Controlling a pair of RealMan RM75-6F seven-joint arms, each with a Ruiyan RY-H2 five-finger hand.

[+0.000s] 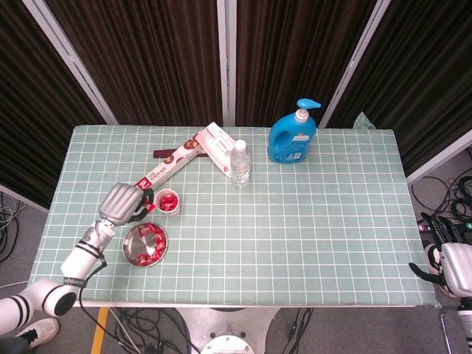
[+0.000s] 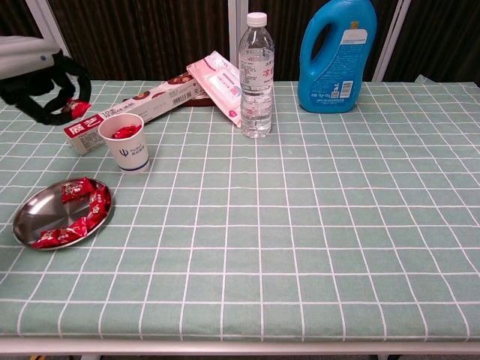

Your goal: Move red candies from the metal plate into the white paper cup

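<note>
The left hand (image 2: 41, 82) is raised above the table, fingers curled and pinching one red candy (image 2: 76, 109) between the fingertips. In the chest view, that candy sits at about ten o'clock from the white paper cup (image 2: 130, 142), apart from its rim. In the head view the same hand (image 1: 123, 203) lies just at nine o'clock of the cup (image 1: 167, 201), with the metal plate (image 1: 135, 248) near at its five o'clock. The pinched candy is visible in both views; the head view shows the grey back of the hand and the forearm, and the candy. The right hand (image 1: 451, 269) appears only in the head view, off the table's right edge at four o'clock; its fingers are spread. The cup holds several red candies (image 2: 124, 131). The plate (image 2: 30, 214) holds a cluster of red candies (image 2: 82, 210) gathered toward its right side, its left part bare. At twelve o'clock stand a clear water bottle (image 2: 256, 75) and a blue pump detergent bottle (image 2: 337, 52); a long red-and-white box (image 2: 135, 109) and a pink wipes pack (image 2: 221, 86) lie behind the cup.
</note>
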